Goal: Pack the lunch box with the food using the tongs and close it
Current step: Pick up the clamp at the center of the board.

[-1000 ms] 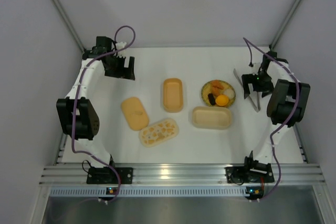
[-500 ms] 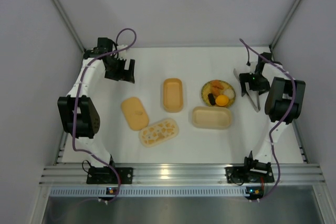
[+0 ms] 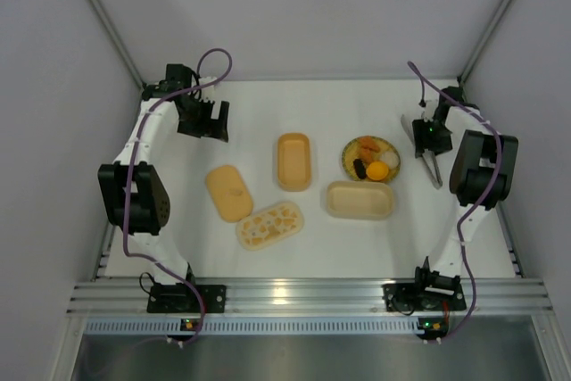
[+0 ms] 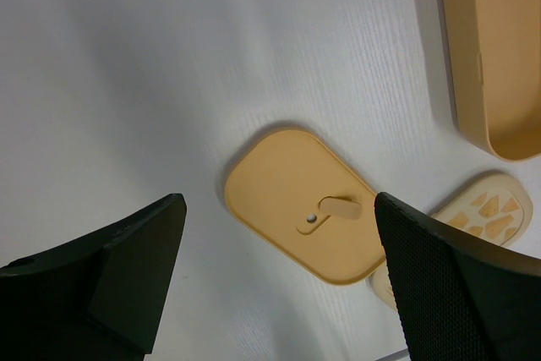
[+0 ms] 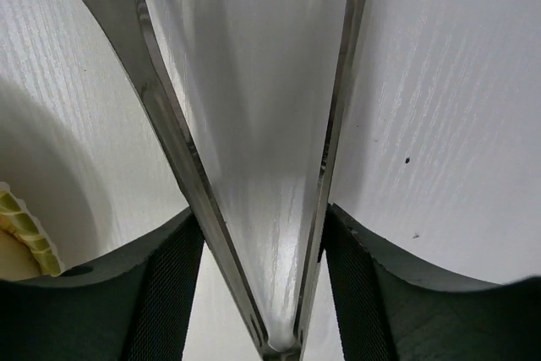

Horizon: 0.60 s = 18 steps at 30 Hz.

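Note:
The silver tongs [image 3: 434,175] lie on the table at the far right, to the right of the plate. My right gripper [image 3: 429,143] is down over them. In the right wrist view the tongs [image 5: 161,99] run as a narrow V between the black fingers [image 5: 169,285], and my right gripper [image 5: 262,213] presses on both arms near the joint. The food [image 3: 371,164] sits on the round yellow plate [image 3: 350,151]: orange chunks, an orange ball and a dark piece. The lunch box [image 3: 293,161] stands open in the middle. My left gripper [image 3: 211,121] hangs open at the far left, holding nothing.
A cream box [image 3: 359,200] lies in front of the plate. An orange lid [image 3: 228,192] and a cream lid with cut-outs [image 3: 269,225] lie left of centre. The left wrist view looks down on the orange lid [image 4: 292,188] and the box [image 4: 494,57]. The plate's rim [image 5: 21,227] is close to the tongs.
My right gripper has dropped onto the tongs and narrowed its jaws onto both arms. The left arm has hardly moved.

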Available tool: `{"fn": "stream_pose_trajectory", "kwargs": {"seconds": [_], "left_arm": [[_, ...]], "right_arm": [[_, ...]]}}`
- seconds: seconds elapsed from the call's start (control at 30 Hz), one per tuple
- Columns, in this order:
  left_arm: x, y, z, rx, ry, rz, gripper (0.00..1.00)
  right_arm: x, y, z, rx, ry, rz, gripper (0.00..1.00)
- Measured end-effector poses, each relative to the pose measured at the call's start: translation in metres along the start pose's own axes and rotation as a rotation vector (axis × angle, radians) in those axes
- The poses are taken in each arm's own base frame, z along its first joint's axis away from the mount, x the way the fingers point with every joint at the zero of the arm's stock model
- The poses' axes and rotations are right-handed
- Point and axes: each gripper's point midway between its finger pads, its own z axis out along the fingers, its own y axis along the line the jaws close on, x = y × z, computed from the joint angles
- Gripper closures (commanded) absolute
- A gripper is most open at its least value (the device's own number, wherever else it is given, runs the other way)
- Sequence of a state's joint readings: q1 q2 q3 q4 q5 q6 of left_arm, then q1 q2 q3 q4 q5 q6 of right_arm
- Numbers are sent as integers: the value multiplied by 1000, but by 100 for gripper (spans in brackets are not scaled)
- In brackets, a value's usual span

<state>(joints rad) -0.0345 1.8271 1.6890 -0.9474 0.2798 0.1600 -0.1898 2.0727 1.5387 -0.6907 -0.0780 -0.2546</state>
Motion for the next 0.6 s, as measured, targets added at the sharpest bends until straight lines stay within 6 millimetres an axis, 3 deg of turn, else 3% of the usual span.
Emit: {"fn": "stream_pose_trajectory", "kwargs": {"seconds": [0.33,0.6], "left_arm": [[1,1,5,4,11,-3,2],[1,0,5,10,10,-3,2]], "right_arm": [[1,13,-11,-109,-17,-13,57],[-11,22,-79,-205,-132,-16,57]]}}
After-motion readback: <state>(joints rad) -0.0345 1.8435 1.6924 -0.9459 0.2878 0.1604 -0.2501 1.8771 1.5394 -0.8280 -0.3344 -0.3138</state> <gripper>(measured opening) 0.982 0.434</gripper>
